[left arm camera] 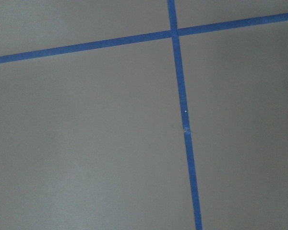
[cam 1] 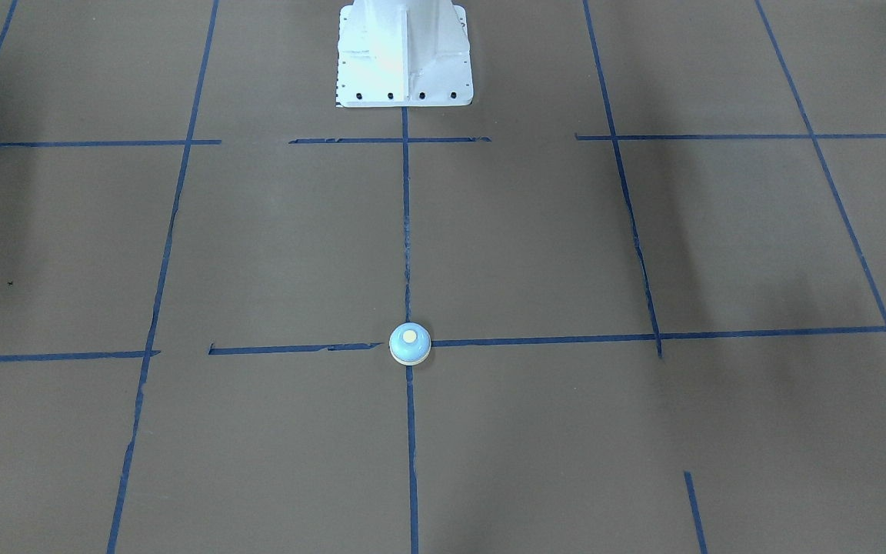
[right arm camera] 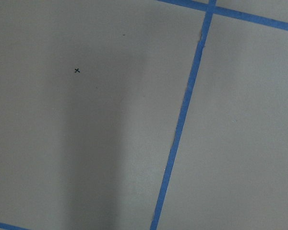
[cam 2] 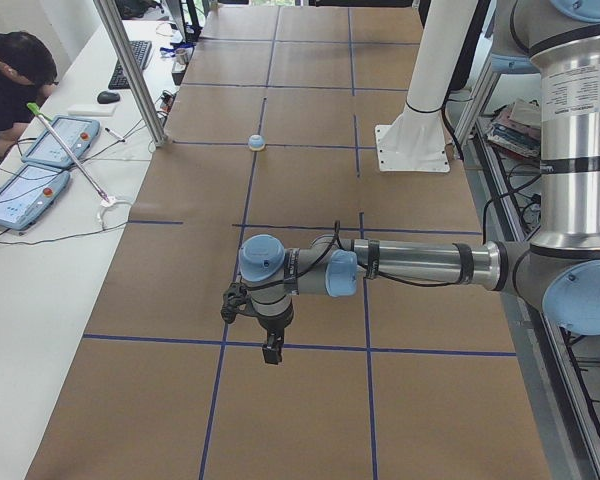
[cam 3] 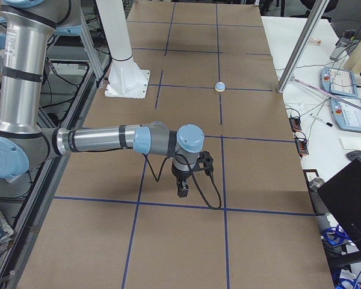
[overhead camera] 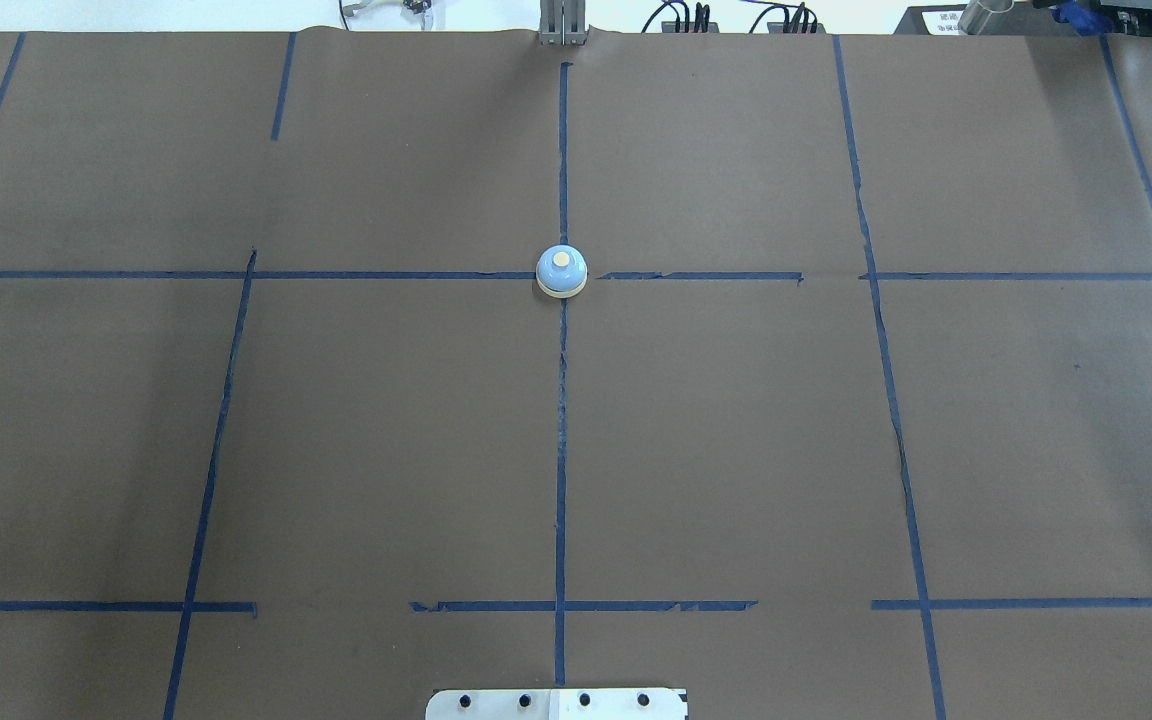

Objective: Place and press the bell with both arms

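The bell (cam 1: 410, 343) is a small light-blue dome with a cream button; it stands on the crossing of blue tape lines at the table's middle. It also shows in the overhead view (overhead camera: 561, 271) and both side views (cam 2: 256, 143) (cam 3: 220, 87). My left gripper (cam 2: 270, 352) hangs pointing down over the table, far from the bell, toward the table's left end. My right gripper (cam 3: 183, 191) hangs the same way toward the right end. Neither shows in the overhead or front view, so I cannot tell whether they are open or shut. Both wrist views show only brown paper and tape.
The white bolted pedestal (cam 1: 404, 54) stands at the robot's side of the table. A metal pole (cam 2: 130, 70) rises at the far edge. An operator (cam 2: 10, 80) and teach pendants (cam 2: 20, 195) are at a side desk beyond it.
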Tool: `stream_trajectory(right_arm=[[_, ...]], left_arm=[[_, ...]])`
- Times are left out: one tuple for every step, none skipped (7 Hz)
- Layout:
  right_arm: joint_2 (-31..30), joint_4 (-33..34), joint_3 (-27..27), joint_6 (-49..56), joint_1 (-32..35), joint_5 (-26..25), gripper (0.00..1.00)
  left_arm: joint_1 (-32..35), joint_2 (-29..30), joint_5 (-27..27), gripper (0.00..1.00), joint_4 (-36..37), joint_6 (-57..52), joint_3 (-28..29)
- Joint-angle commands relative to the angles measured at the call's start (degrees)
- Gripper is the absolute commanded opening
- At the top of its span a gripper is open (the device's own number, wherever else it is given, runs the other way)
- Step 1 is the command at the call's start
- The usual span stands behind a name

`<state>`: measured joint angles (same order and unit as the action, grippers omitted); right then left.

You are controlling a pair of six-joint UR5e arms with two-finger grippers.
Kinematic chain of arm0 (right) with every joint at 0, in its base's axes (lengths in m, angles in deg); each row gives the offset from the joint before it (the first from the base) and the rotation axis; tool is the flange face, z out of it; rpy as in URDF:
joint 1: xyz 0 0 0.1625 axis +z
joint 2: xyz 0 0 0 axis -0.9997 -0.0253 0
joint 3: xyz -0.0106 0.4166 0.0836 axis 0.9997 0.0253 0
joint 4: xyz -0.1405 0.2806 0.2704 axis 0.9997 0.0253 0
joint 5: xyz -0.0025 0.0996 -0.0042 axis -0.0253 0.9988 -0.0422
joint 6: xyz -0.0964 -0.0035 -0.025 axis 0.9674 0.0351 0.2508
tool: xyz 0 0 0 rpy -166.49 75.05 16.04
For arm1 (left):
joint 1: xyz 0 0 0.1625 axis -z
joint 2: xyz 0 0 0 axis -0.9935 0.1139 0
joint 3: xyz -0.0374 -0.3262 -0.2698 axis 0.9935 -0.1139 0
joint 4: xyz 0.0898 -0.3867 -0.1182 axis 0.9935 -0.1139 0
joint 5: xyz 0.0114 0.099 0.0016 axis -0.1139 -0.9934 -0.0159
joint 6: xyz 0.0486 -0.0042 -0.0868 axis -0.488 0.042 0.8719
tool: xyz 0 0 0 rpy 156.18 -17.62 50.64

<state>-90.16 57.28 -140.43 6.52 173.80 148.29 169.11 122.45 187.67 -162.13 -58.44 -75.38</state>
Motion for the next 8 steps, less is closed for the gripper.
stream_trajectory(right_arm=[[0.07,-0.02,0.0,0.07,0.0,0.02,1.0],[0.07,-0.02,0.0,-0.02,0.0,0.02,1.0],[0.07,-0.02,0.0,-0.02,0.0,0.1,1.0],[0.07,-0.02,0.08,0.07,0.0,0.1,1.0],[0.07,-0.02,0.08,0.07,0.0,0.02,1.0],[0.07,-0.02,0.17,0.07,0.0,0.1,1.0],[0.07,0.06,0.17,-0.02,0.0,0.1,1.0],[0.07,0.06,0.26,-0.02,0.0,0.02,1.0]], left_arm=[[-0.04,-0.06,-0.51,1.0,-0.02,0.02,-0.3],[-0.04,-0.06,-0.34,1.0,-0.28,0.11,-0.21],[0.13,-0.41,1.84,1.0,-0.63,0.11,-0.21],[0.13,-1.03,4.91,1.0,-0.72,0.02,-0.13],[0.22,-0.94,4.5,1.0,-0.54,0.02,-0.3],[0.13,-0.86,4.59,1.0,-0.46,0.11,-0.65],[0.13,-0.86,4.59,1.0,-0.46,0.11,-0.65],[0.13,-0.86,4.59,1.0,-0.54,0.11,-0.74]])
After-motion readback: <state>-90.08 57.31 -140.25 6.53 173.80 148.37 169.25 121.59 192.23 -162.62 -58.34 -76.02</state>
